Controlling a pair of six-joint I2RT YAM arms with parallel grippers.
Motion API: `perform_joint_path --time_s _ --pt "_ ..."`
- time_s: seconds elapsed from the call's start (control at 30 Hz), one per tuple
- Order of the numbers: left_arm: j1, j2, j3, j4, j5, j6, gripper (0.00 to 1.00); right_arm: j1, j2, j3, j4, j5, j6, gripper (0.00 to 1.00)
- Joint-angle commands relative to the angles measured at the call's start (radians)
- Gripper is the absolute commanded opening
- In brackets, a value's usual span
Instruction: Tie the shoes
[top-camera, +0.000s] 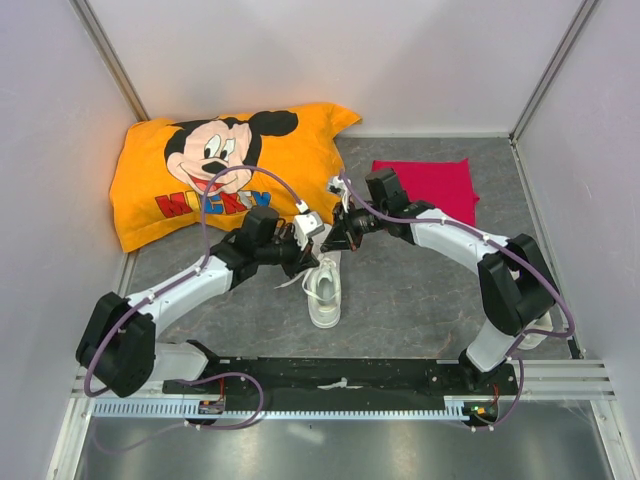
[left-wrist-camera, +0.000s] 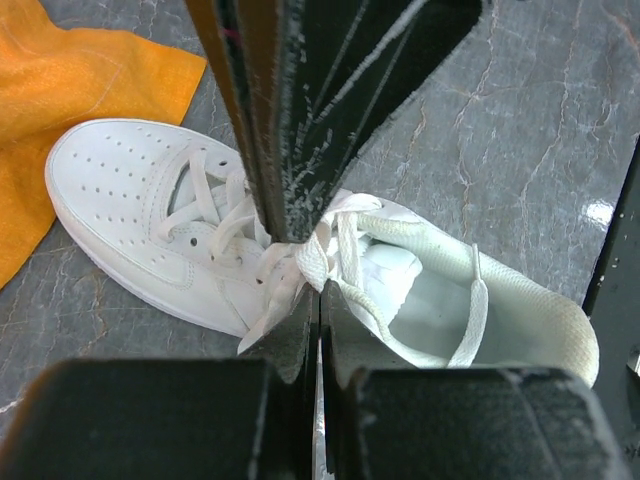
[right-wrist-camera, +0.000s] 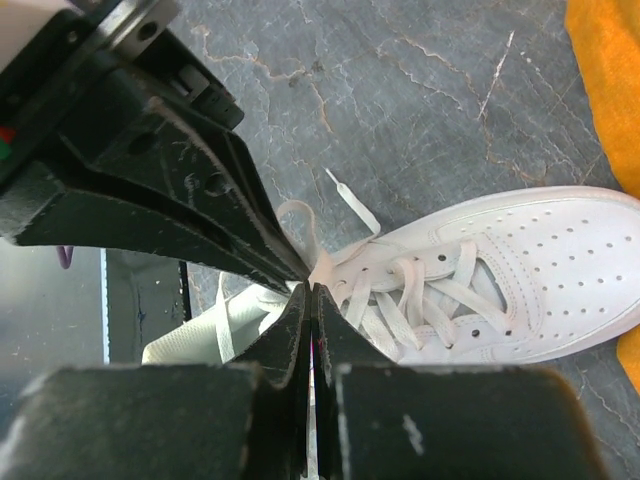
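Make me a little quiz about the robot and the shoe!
1. True or false: the left hand and the right hand are both shut.
2. Pick one. What are both hands pinching? A) the laces of the white sneaker; B) a sock; C) a spoon.
3. Who is pictured on the orange pillow?

Key: 1 true; 2 A; 3 Mickey Mouse.
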Motion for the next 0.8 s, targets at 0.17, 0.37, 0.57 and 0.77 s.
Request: perform_joint_path --time_s 0.17,0.37,0.57,0.77 --pt "0.004 0.063 0.083 -0.032 -0.030 -0.064 0.02 -0.003 -0.068 -0.038 0.063 -0.039 0.015 0.00" --pt "0.011 0.062 0.093 -0.012 -0.009 -0.082 0.01 -0.003 -0.067 -0.040 0.080 -0.049 0.018 0.00" --pt "0.012 0.056 0.097 0.025 0.026 -0.082 0.02 -0.003 -0.068 -0.052 0.080 -0.045 0.043 0.00" --pt "0.012 0.043 0.046 0.124 0.077 -0.078 0.02 -0.003 -0.065 -0.057 0.092 -0.048 0.061 0.00"
